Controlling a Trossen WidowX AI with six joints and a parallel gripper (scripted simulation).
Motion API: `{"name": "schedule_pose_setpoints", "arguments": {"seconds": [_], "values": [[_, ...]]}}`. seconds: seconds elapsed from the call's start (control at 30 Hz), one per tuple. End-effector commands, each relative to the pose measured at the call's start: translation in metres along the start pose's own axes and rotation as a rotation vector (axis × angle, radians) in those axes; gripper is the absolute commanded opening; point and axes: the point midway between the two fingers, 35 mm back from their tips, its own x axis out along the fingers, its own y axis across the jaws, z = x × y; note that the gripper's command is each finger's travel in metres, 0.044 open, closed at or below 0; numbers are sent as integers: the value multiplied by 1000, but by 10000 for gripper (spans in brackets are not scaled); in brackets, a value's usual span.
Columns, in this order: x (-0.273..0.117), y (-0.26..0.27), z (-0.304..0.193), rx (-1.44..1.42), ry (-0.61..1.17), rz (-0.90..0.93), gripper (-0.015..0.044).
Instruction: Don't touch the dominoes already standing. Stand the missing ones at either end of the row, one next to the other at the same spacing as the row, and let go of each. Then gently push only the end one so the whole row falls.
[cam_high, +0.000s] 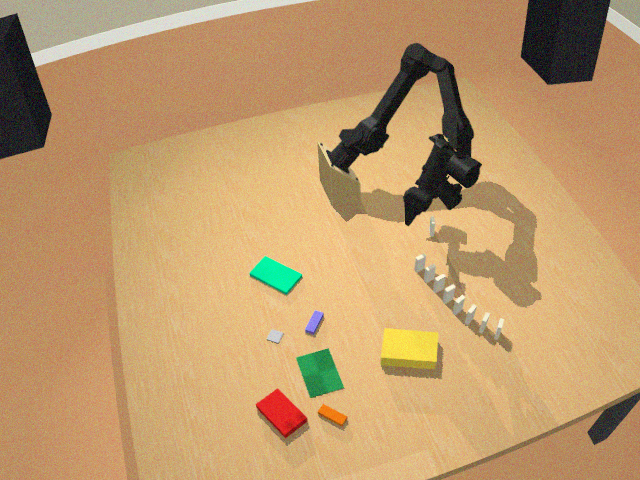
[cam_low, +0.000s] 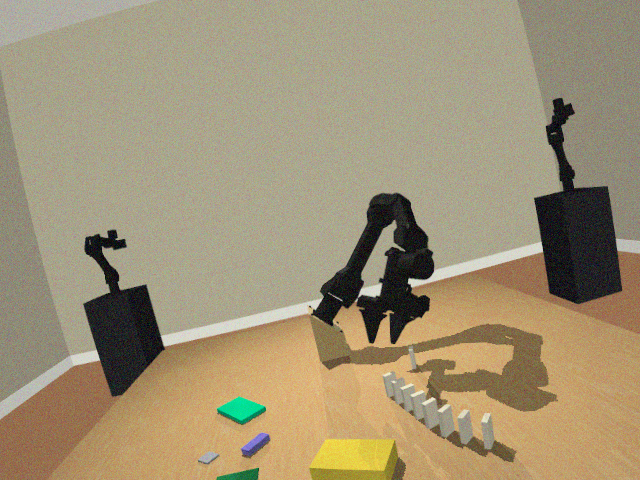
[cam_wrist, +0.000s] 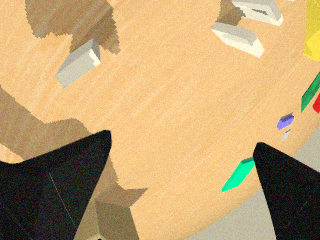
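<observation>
Several white dominoes (cam_high: 449, 293) (cam_low: 430, 412) stand in a slightly curved row; the end nearest the arm also shows at the top right of the wrist view (cam_wrist: 237, 39). One lone domino (cam_high: 432, 227) (cam_low: 412, 358) (cam_wrist: 78, 65) stands upright beyond that end, with a gap wider than the row's spacing. My gripper (cam_high: 410, 217) (cam_low: 382, 342) (cam_wrist: 187, 144) is open and empty, raised above the table, on the arm-base side of the lone domino and not touching it. Its fingers partly overlap in the top view.
A yellow block (cam_high: 410, 346) (cam_low: 354, 454) lies beside the row. Farther off are a teal block (cam_high: 276, 274) (cam_wrist: 239, 175), a purple block (cam_high: 314, 322), a grey tile (cam_high: 275, 336), a green square (cam_high: 320, 372), a red block (cam_high: 281, 411) and an orange block (cam_high: 332, 414).
</observation>
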Motion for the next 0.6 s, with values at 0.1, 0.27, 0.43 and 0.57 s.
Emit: {"name": "schedule_pose_setpoints", "arguments": {"seconds": [0.1, 0.27, 0.43, 0.57], "values": [[-43, 25, 22, -495, -296, 363, 440], [-44, 25, 22, -503, -305, 368, 440], [-44, 25, 22, -503, -305, 368, 440], [-40, 27, 23, -505, -303, 368, 440]]}}
